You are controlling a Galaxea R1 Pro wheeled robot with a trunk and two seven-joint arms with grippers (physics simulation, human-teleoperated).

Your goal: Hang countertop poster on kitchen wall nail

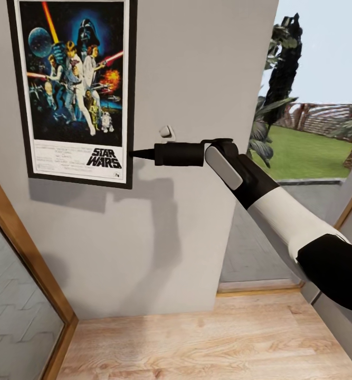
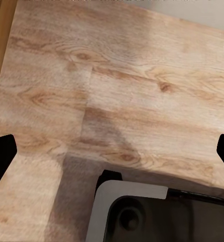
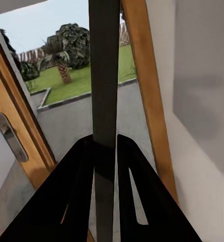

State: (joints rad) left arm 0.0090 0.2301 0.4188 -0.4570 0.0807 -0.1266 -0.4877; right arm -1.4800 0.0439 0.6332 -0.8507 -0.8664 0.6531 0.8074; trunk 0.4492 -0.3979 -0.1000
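The Star Wars poster (image 1: 73, 89), with its black frame and white border, is held upright just in front of the grey wall (image 1: 197, 79). My right gripper (image 1: 136, 154) is shut on the frame's right edge near the lower corner. In the right wrist view the frame's edge (image 3: 104, 75) runs as a dark strip between the two fingers of the right gripper (image 3: 105, 146). A small white peg (image 1: 167, 132) juts from the wall just above the right wrist. My left gripper (image 2: 112, 151) is open and points down at the wooden floor (image 2: 122, 91). The kitchen countertop is out of view.
A wooden door frame with a glass pane (image 1: 33, 264) slants at the lower left. Right of the wall, an open doorway (image 1: 313, 137) gives onto a lawn and plants. Wooden floor (image 1: 207, 343) lies below. My own base (image 2: 142, 212) appears under the left hand.
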